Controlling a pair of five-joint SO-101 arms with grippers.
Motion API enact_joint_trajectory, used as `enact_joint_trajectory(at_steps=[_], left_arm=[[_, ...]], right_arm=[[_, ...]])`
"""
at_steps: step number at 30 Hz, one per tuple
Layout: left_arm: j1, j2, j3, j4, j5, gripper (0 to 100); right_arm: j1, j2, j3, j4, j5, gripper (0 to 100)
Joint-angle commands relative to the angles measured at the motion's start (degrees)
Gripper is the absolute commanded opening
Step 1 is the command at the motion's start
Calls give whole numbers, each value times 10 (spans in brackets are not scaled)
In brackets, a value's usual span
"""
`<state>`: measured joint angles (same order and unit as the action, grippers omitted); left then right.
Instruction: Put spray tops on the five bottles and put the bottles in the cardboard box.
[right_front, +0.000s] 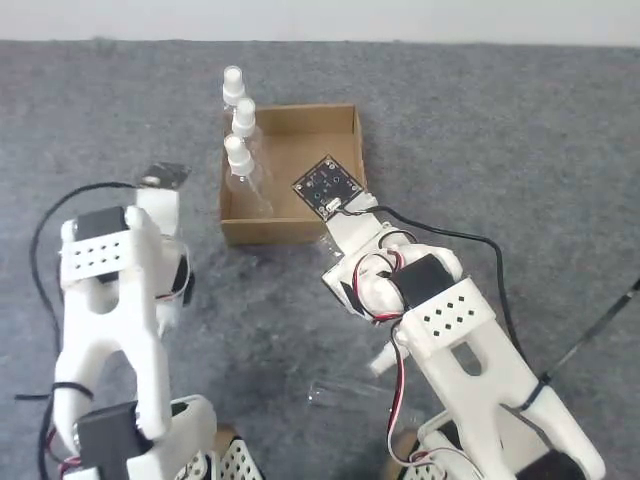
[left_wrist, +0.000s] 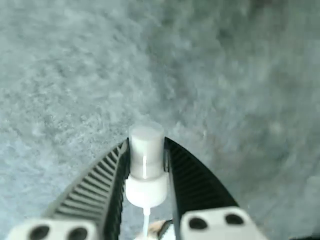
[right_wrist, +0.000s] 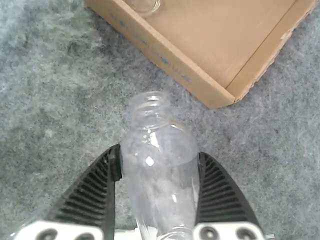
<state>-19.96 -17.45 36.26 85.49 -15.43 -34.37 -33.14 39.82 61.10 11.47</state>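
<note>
Three capped bottles (right_front: 241, 150) stand in the box (right_front: 305, 135). Beside it the right tool (right_wrist: 159, 157) grasps an uncapped bottle (right_wrist: 157, 177); the left tool (left_wrist: 146, 145) clamps a top (left_wrist: 145, 170). Two seem left.

Grey carpeted table (right_front: 520, 120); cardboard box (right_front: 270, 231) on it; perhaps clear bottle (right_front: 340, 392) lying.
</note>
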Motion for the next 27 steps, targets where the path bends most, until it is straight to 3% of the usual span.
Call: enact_joint_trajectory(at_steps=[1, 12, 20, 27], left_arm=[[4, -26, -51, -39, 130, 12], [69, -26, -77, -79, 272, 12], [69, -36, -114, -79, 317, 12], [84, -141, -128, -85, 336, 12]], right_arm=[[3, -32, -8, -12, -4, 44], [6, -32, -10, -13, -6, 44], [3, -32, -10, -14, -6, 44], [7, -32, -10, -21, -6, 44]])
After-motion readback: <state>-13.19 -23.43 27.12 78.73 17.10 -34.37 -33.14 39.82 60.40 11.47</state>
